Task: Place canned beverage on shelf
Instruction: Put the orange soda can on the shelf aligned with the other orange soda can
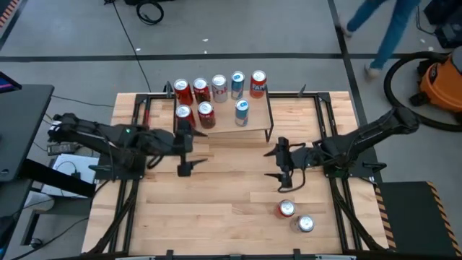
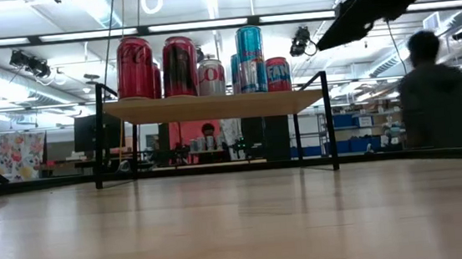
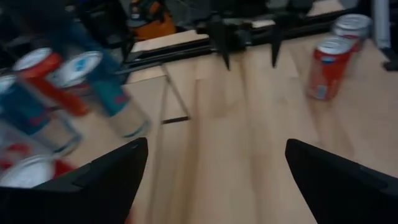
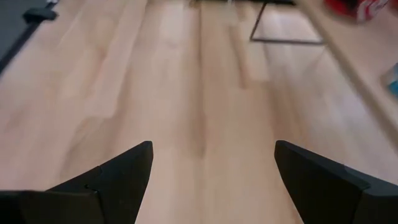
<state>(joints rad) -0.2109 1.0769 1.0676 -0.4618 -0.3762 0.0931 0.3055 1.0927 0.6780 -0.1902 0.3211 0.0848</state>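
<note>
The shelf [image 1: 254, 123], a light-wood board on thin black legs, stands at the table's far middle. Several cans [image 1: 201, 90] stand upright on it, seen also in the low view [image 2: 179, 65]. Two more cans stand on the tabletop near the front right: a red one [image 1: 286, 209] and a silver one [image 1: 304, 224]. My left gripper [image 1: 199, 149] hovers open just in front of the shelf's left end, holding nothing. My right gripper [image 1: 268, 164] hovers open in front of the shelf's right end, also holding nothing. The left wrist view shows the red can [image 3: 326, 68] and silver can [image 3: 351, 25] ahead.
Black rails [image 1: 326, 130] run along the table's sides. A shelf leg [image 4: 286, 31] shows ahead of my right gripper. Beyond the table a person [image 1: 382, 29] walks past, and an orange vacuum [image 1: 440, 79] stands at the far right. Bare wood lies at the table's front left.
</note>
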